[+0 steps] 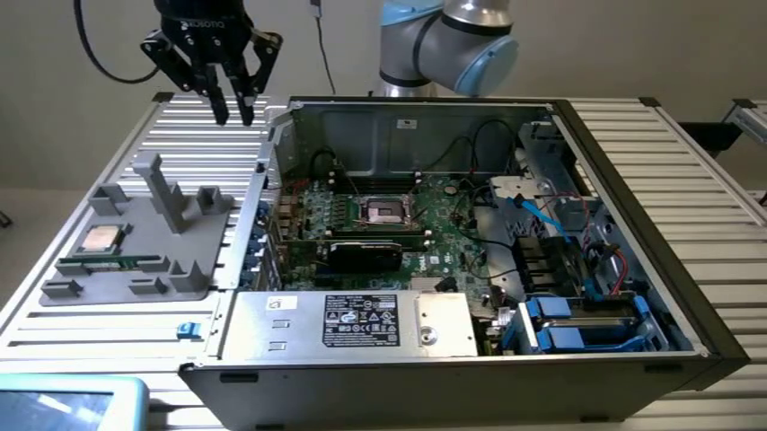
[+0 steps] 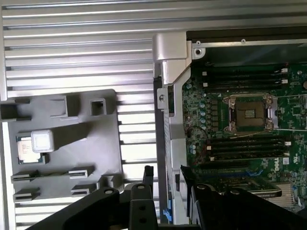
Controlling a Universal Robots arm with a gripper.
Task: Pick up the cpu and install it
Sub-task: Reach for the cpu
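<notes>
Hovering high over the surface (image 1: 132, 144), fingers (image 1: 218, 106) parted and empty — cpu (image 1: 99, 239) in tray (image 1: 132, 224), socket (image 1: 386, 212) inside open case (image 1: 396, 135).

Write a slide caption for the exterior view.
The gripper hovers empty above the table; the cpu lies on the grey tray beside the open case.

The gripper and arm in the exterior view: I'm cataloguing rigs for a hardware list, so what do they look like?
The gripper is black, with two slim fingers on angular linkage bars and pale lettering across its body. A black cable loops beside it. The arm is a silver-grey tube with a rounded light-blue joint cap.
</notes>
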